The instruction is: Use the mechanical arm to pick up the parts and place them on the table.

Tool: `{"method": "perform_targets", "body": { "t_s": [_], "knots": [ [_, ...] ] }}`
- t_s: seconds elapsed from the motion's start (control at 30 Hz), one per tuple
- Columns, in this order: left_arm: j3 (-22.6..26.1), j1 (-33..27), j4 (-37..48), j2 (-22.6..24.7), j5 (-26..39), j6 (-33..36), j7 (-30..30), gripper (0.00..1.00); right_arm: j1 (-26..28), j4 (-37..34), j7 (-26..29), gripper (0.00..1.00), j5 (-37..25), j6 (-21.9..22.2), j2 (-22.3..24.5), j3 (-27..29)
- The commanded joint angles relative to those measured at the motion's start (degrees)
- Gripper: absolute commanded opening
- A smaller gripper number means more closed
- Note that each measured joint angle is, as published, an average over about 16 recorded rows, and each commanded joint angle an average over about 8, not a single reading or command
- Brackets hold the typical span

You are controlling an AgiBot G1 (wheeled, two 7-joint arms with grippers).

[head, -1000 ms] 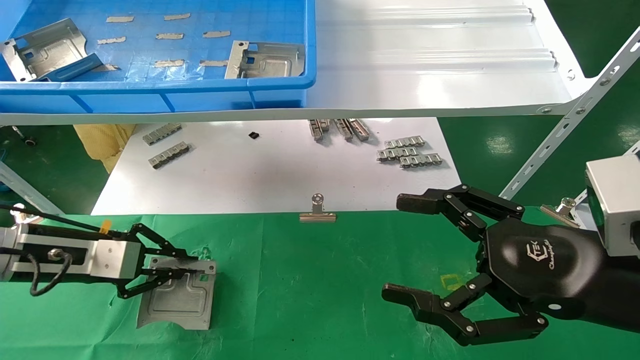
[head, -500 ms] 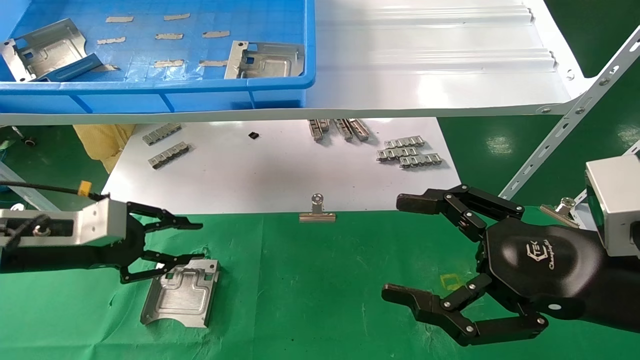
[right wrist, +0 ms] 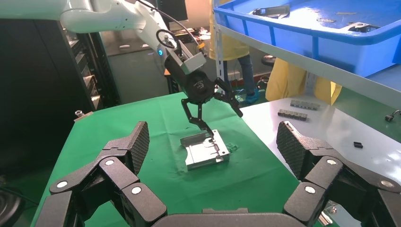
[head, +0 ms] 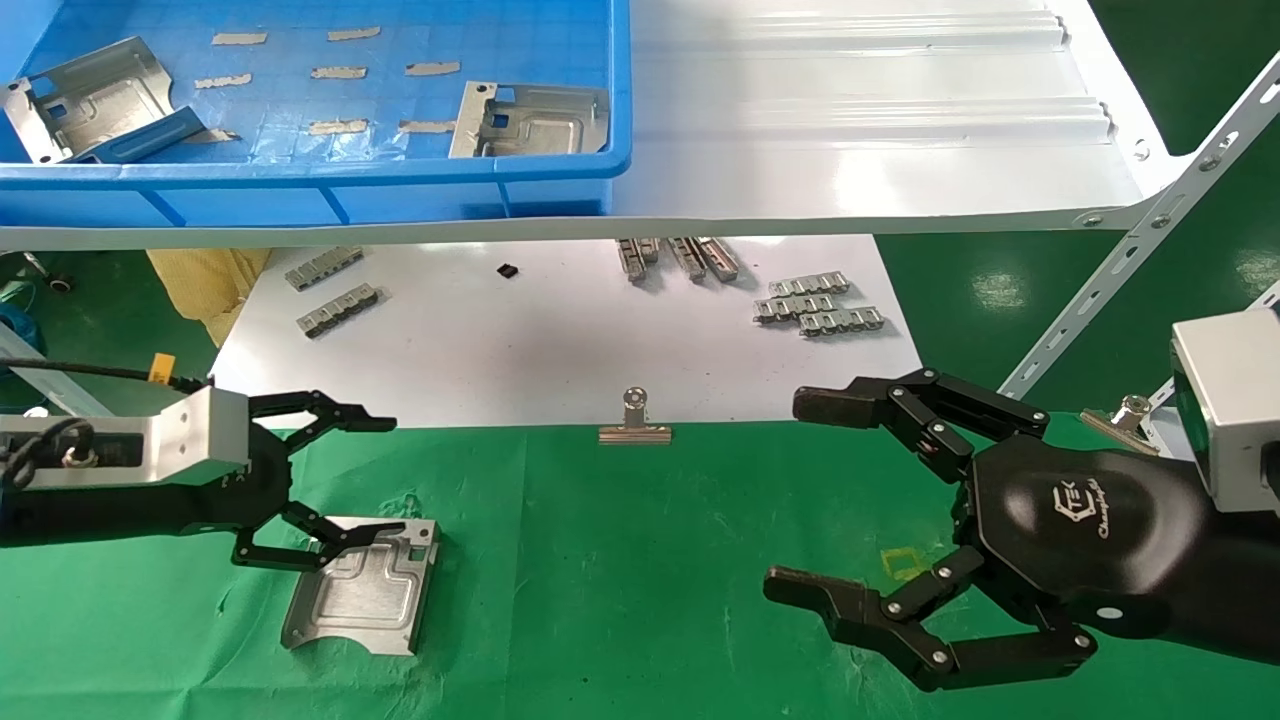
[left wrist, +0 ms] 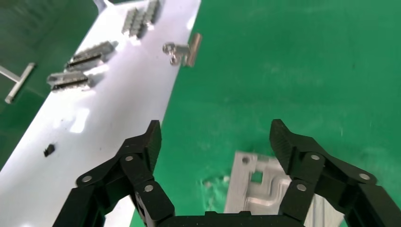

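One silvery part lies flat on the green cloth table at the front left. It also shows in the left wrist view and the right wrist view. My left gripper is open and empty, just above the part's far edge, with its lower finger over that edge. It also shows in its own view and in the right wrist view. Two more parts lie in the blue tray. My right gripper is open and empty over the cloth at the right.
A white board lies behind the cloth with grey clip strips on it. A silver binder clip sits on its front edge. The tray stands on a white shelf overhead. A slanted metal bracket is at the right.
My left gripper opened and let go of the part, which now lies on the cloth. The gripper rose a little and drew back leftward, jaws wider. The right arm has not moved.
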Motion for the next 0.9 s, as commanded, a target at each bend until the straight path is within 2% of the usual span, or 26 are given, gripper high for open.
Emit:
{"method": "perform_targets", "body": {
  "t_s": [0.03, 0.9],
  "knots": [
    [-0.67, 0.72, -1.32, -0.3, -0.43, -0.11, -1.04, 1.0, 0.0, 0.0, 0.0, 1.0, 0.0, 0.0, 0.0, 0.0],
    [-15.04, 16.03, -30.06, -6.62, -9.55, -2.7, -23.4, 1.0, 0.0, 0.0, 0.0, 1.0, 0.0, 0.0, 0.0, 0.0]
  ]
}}
